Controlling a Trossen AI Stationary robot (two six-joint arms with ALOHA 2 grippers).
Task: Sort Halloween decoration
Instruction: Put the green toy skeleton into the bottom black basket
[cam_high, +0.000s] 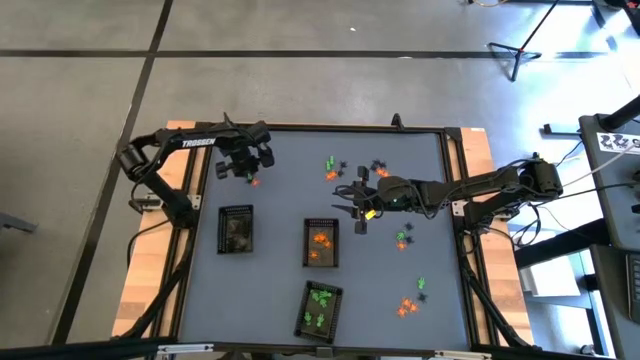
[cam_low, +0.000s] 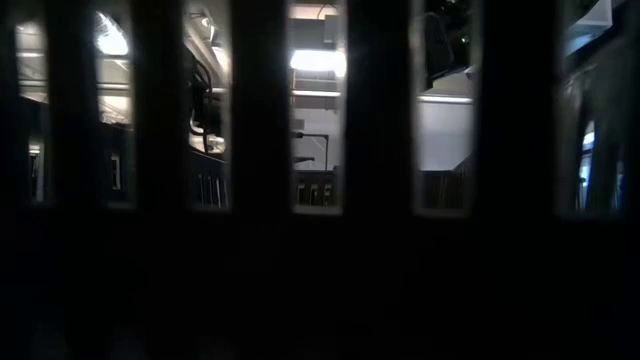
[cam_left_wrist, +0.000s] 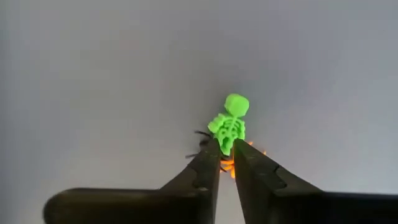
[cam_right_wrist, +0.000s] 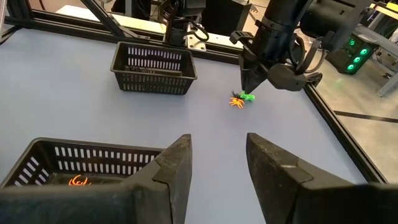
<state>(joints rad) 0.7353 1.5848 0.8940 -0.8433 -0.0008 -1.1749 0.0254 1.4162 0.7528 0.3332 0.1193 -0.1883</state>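
The left pincer (cam_left_wrist: 226, 151) is just over a green skeleton (cam_left_wrist: 230, 123) on the table (cam_high: 280, 280). The right pincer (cam_right_wrist: 217, 163) is open. Near it, one basket (cam_high: 321, 243) holds orange toys (cam_high: 319, 240), another (cam_high: 321, 308) green.

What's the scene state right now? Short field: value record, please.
left gripper: down at the table's far left, fingers nearly together just over the lower end of a green skeleton
under it: an orange trinket and a black one beside the skeleton
right gripper: open, empty, near the table's middle
trays: three dark baskets; left one looks to hold dark pieces, middle one orange, near one green
loose trinkets: mixed clusters on the right half of the table
low view: blocked by a basket wall
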